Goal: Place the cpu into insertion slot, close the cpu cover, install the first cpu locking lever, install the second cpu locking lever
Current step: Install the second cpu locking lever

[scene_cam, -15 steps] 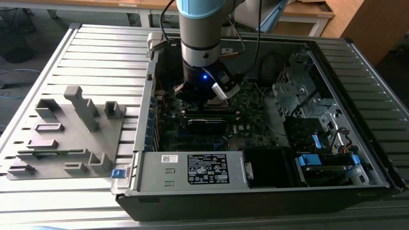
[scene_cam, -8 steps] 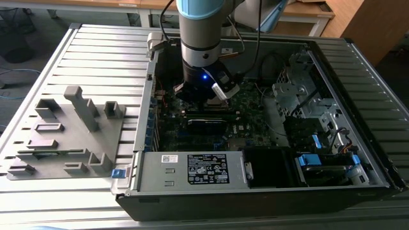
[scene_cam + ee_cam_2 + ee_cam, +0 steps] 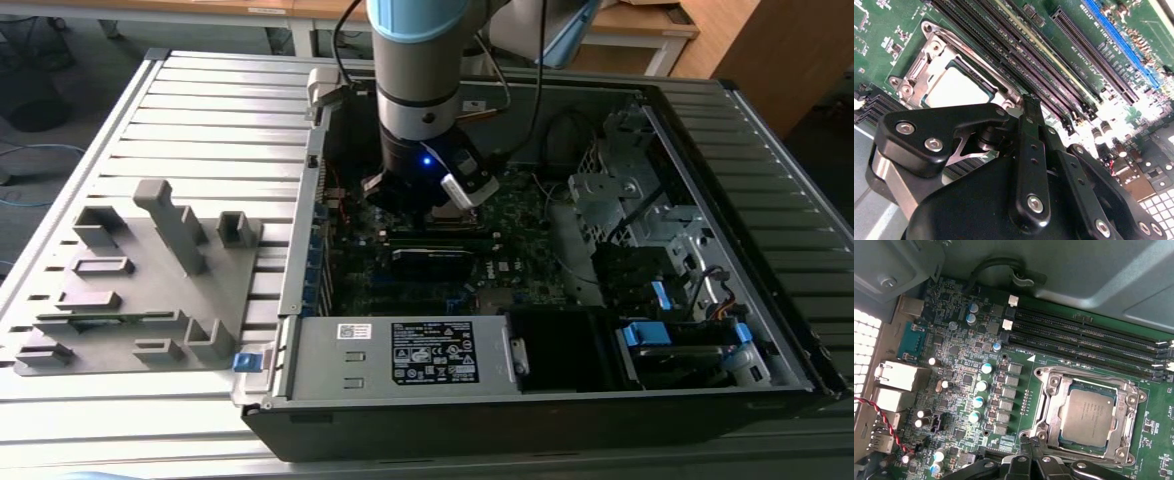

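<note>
Motherboard [image 3: 979, 370] | cpu [image 3: 1088, 416] seemingly seated under cpu cover [image 3: 1054, 390] | just beside fingers [image 3: 1026, 447]

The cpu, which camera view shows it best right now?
The first wrist view: the cpu lies flat in its socket with its whole grey top showing, the cpu cover framing it. In the second wrist view the gripper hides part of it. In the exterior view the arm stands over that spot.
</note>
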